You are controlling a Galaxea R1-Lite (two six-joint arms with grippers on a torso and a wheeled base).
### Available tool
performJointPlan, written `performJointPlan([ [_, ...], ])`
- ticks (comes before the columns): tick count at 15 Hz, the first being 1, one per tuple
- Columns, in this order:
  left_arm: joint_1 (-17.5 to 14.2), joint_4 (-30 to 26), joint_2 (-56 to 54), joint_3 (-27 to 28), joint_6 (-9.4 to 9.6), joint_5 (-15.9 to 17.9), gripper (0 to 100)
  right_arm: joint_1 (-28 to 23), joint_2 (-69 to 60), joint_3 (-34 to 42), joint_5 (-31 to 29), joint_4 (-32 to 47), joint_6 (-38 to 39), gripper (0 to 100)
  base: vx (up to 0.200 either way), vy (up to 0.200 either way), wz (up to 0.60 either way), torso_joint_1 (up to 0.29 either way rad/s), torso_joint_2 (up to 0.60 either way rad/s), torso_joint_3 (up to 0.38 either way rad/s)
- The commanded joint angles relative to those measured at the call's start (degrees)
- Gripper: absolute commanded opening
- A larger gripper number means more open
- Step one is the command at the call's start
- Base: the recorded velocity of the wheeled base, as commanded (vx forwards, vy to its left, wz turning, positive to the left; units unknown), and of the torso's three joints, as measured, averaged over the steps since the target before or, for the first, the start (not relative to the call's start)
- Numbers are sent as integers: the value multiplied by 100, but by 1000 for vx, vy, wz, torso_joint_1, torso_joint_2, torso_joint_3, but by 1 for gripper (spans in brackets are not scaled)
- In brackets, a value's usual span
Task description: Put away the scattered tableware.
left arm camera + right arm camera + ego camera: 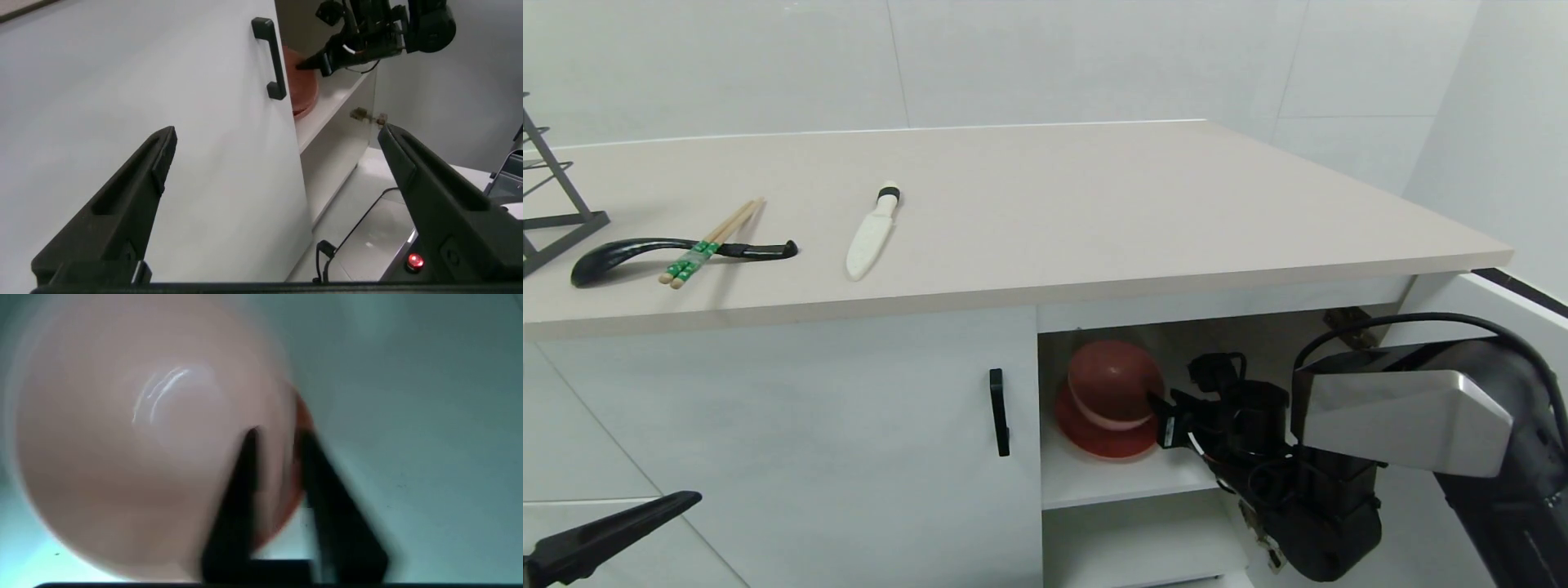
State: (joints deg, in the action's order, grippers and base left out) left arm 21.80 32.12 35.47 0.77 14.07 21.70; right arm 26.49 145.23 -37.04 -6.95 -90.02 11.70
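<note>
Counter [1094, 204]: long, pale top. Three loose pieces and one rack sit toward its left end.

Cabinet [1111, 482] below: right bay open, with one white shelf. One left door [809, 441] is closed, with one black handle [999, 412].

Right claw [1156, 408]: inside the open bay, pinching the rim of the bowl [1111, 388], one finger inside the rim and one outside.

Left claw [278, 135]: low beside the closed door, fingers spread wide, holding nothing.

Rack [560, 220]: one, dark wire, at the counter's far left edge.

Bowl: one, red outside, pale pink inside. It is tipped on its side with the mouth toward the claw, and its lower edge is on or just over the plate [1094, 441]; I cannot tell which.

Plate: one, red, flat on the shelf.

Ladle [629, 245]: one, black, lying on the counter.

Knife [870, 237]: one, white with a dark band at the handle, lying apart to the right of the ladle.

Chopsticks [715, 239]: two, wooden with green bands, crossing over the ladle's handle.

Step in hand, as judged: stowing the bowl on the plate in the cabinet. Bowl and plate are nearly done; the three kinds of piece on the counter are not yet dealt with.

Next move likely calls for levelling the bowl so it sits on the plate, opening the fingers, and backing straight out without dragging the rim.
</note>
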Motion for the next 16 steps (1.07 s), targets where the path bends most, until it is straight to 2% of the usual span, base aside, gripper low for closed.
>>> performJointPlan([
  [1,0,-4,12,-6,-1,1,100,5,-12,12,-17,2,-291,100,0,0,0,0,0,0],
  [5,9,-4,3,-24,8,1,100,93,-161,47,-26,2,-573,100,0,0,0,0,0,0],
  [11,9,-22,-102,-6,-1,1,100,735,-2007,1849,-26,2,-573,100,0,0,0,0,0,0],
  [12,18,-4,-102,2,-1,10,100,875,-2490,2438,-35,2,-564,100,0,0,0,0,0,0],
  [13,18,-4,-102,2,-1,10,100,875,-2490,2438,-35,2,-564,100,0,0,0,0,0,0],
  [14,237,22,-102,99,-1,36,100,1016,-3492,3264,-35,2,-564,100,0,0,0,0,0,0],
  [16,299,40,-120,125,-27,36,100,1183,-4222,3704,-35,2,-573,100,0,0,0,0,0,0],
])
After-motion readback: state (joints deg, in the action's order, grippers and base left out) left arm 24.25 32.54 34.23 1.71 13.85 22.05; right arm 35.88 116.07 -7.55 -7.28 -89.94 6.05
